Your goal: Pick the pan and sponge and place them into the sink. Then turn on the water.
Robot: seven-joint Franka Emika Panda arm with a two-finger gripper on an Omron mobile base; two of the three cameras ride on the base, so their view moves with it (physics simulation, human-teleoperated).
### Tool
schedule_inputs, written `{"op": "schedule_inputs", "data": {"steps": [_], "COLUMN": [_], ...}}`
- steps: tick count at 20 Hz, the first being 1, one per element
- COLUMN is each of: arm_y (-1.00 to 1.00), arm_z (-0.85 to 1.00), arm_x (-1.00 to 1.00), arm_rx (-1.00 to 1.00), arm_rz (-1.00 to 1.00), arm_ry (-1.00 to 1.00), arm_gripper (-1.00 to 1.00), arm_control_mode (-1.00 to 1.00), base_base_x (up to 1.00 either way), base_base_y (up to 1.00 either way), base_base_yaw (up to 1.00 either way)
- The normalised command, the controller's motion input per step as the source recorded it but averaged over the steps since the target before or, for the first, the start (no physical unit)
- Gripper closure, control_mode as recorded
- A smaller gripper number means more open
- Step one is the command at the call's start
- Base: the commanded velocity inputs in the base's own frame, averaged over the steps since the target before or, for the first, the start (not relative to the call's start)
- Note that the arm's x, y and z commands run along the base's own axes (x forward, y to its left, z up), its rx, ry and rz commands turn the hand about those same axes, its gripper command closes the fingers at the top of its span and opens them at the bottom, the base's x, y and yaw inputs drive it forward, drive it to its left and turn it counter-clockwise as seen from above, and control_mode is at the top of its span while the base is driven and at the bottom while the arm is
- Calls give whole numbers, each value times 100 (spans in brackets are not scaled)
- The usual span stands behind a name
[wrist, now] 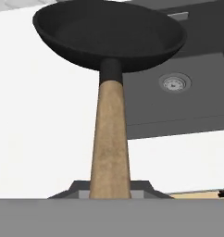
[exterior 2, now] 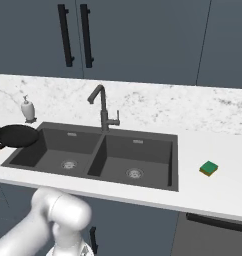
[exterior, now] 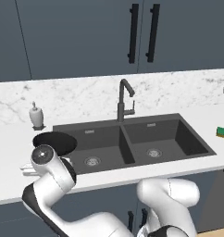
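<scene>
A round black pan [wrist: 109,37] had a light-brown wooden handle [wrist: 110,143] joined by a short black neck. The double-basin sink [exterior 2: 53,132] was dark grey, with a silver round drain [exterior 2: 134,173] in each basin, and the gooseneck faucet [exterior 2: 102,107] matched the sink's dark grey. The sponge [exterior 2: 209,168] was green on top with a yellow layer beneath. The counter [exterior 2: 213,192] was plain white, and the backsplash [exterior 2: 158,102] was white marble with faint grey veining. The cabinets [exterior 2: 143,40] were slate blue-grey with black bar handles [exterior 2: 66,35]. A soap dispenser [exterior: 36,115] was white. The robot arm [exterior: 53,180] was white with dark joints.

Black pan [wrist: 109,34] apparently raised beside sink [wrist: 188,111]
</scene>
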Motion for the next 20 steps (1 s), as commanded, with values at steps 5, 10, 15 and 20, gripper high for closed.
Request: {"op": "schedule_inputs", "data": {"steps": [5, 10, 15, 20], "arm_y": [-88, -74, -64, -30], "arm_z": [71, 56, 31, 1], "arm_x": [-7, 0, 0, 14], "arm_rx": [1, 11, 7, 0], "arm_rz": [-10, -29, -41, -39], "arm_ry": [-6, 0, 0, 0], "arm_gripper": [100, 100, 100, 100], "arm_control_mode": [-100, -100, -100, -100], "base_base_x": [0, 0, 0, 0], "base_base_y": [0, 0, 0, 0], "base_base_yaw": [0, 0, 0, 0]}}
